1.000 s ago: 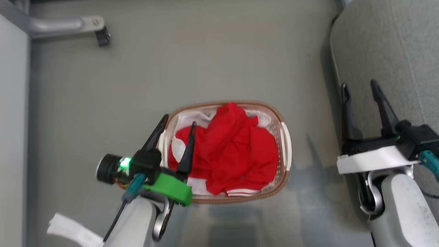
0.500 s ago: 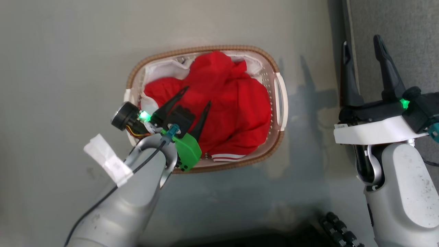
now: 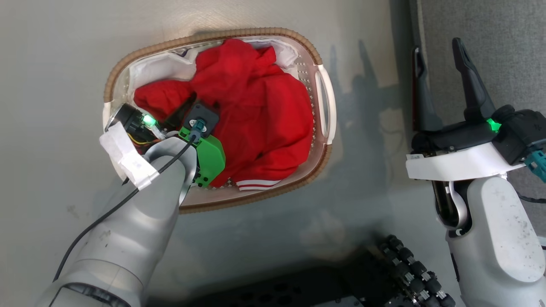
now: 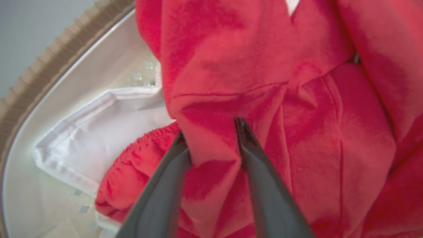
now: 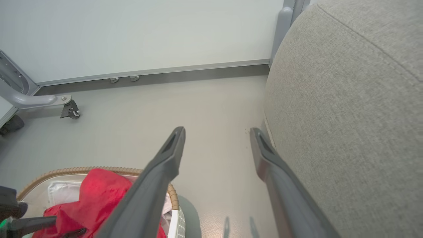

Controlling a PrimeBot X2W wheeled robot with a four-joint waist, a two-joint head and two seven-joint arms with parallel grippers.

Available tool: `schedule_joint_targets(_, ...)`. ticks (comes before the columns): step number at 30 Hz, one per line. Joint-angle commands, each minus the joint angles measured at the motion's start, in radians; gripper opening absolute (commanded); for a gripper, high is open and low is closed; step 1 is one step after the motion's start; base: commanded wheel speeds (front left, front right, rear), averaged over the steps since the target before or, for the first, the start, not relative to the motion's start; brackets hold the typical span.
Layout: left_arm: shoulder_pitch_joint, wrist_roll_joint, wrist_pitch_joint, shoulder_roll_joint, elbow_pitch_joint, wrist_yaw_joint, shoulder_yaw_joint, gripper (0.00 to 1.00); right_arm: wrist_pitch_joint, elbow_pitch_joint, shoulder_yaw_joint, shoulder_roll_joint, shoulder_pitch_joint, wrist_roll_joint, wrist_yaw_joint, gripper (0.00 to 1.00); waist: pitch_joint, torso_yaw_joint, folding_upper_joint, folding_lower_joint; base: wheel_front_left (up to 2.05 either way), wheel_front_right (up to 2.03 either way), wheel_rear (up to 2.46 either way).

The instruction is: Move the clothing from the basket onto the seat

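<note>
The clothing [image 3: 264, 106] is heaped in the basket [image 3: 213, 36], which is set on the floor [image 3: 51, 64] near the seat [image 3: 507, 38]. The left hand [image 4: 209, 132] is sunk in the heap. A red fold is bracketed by its fingers [image 4: 254, 155], both touching it, but a firm grip cannot be told. The right hand [image 3: 437, 49] is held wide open and empty at the seat's edge.

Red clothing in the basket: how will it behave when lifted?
Likely floppy: the clothing lies crumpled, a fold bunching inside the left tool. Heap looks tangled, so it may leave the basket as one trailing clump.
</note>
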Motion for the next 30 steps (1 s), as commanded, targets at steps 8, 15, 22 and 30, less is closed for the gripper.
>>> schedule_joint_targets(8,0.027,-0.065,-0.041,0.0,-0.008,-0.02,-0.022,0.0,-0.002,0.029,0.0,-0.003,0.006,0.008,0.0,1.0,-0.055,0.015,0.0,-0.0002,0.0,0.0,0.0)
schedule_joint_targets(15,0.098,-0.099,-0.056,0.0,-0.098,-0.029,-0.083,0.0,-0.002,0.065,-0.01,-0.004,0.047,0.001,0.0,1.0,-0.197,0.062,0.0,-0.0002,0.0,0.0,0.0)
schedule_joint_targets(22,0.16,-0.132,-0.055,0.001,-0.223,-0.048,-0.099,0.0,-0.002,0.114,-0.006,-0.004,0.139,-0.029,0.0,1.0,-0.411,0.117,0.0,-0.0002,0.0,0.0,0.0)
schedule_joint_targets(30,0.169,-0.158,-0.047,0.035,-0.325,-0.071,-0.115,0.0,-0.002,0.165,0.013,-0.004,0.269,-0.042,0.0,1.0,-0.658,0.143,0.0,-0.0002,0.0,0.0,0.0)
